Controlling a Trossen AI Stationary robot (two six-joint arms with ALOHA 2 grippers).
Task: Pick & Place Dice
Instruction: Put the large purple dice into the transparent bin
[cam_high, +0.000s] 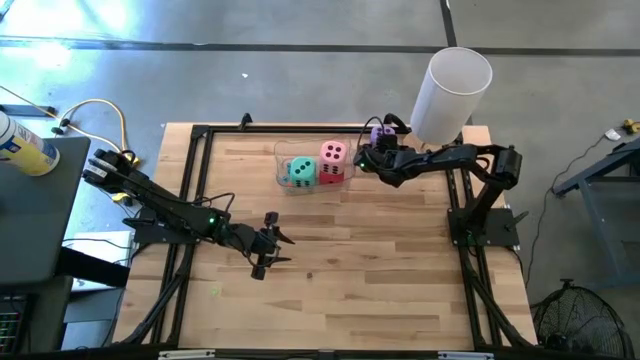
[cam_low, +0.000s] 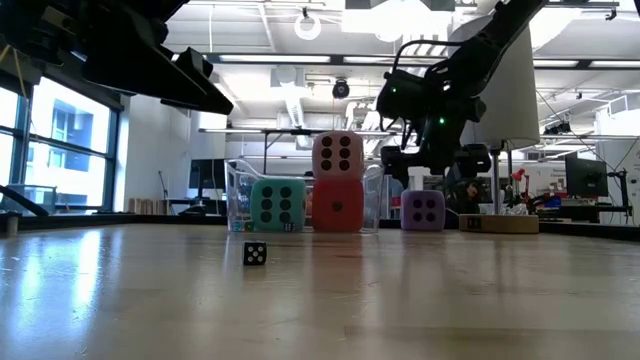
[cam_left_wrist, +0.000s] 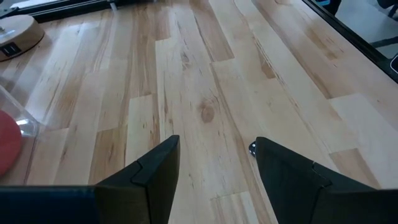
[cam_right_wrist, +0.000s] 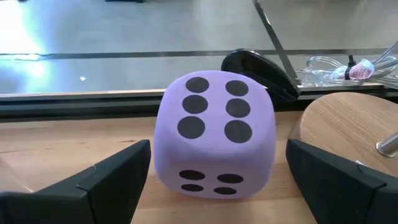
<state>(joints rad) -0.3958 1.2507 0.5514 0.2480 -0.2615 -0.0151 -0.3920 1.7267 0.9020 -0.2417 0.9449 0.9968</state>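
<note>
The purple die (cam_right_wrist: 214, 134) (six dark dots on top) sits near the counter's (cam_high: 380, 260) far edge just beyond and below my right tool's (cam_right_wrist: 217, 186) open fingers, not squeezed. Beside it, a clear box (cam_high: 283, 158) holds the teal die (cam_high: 302, 171) and pink die (cam_high: 334, 154) atop the red die (cam_low: 337, 208). My left tool (cam_left_wrist: 214, 180) hangs open mid-counter.

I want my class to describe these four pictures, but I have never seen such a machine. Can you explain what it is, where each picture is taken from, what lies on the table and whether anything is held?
Two dark robot arms work at a wooden table. One picture looks down from above, one looks level across the tabletop, and two come from the wrists. A clear container holds the teal die and the pink die stacked on the red die. The open right gripper hovers above and just short of the purple die without gripping it. The left gripper waits open and empty over bare wood.
</note>
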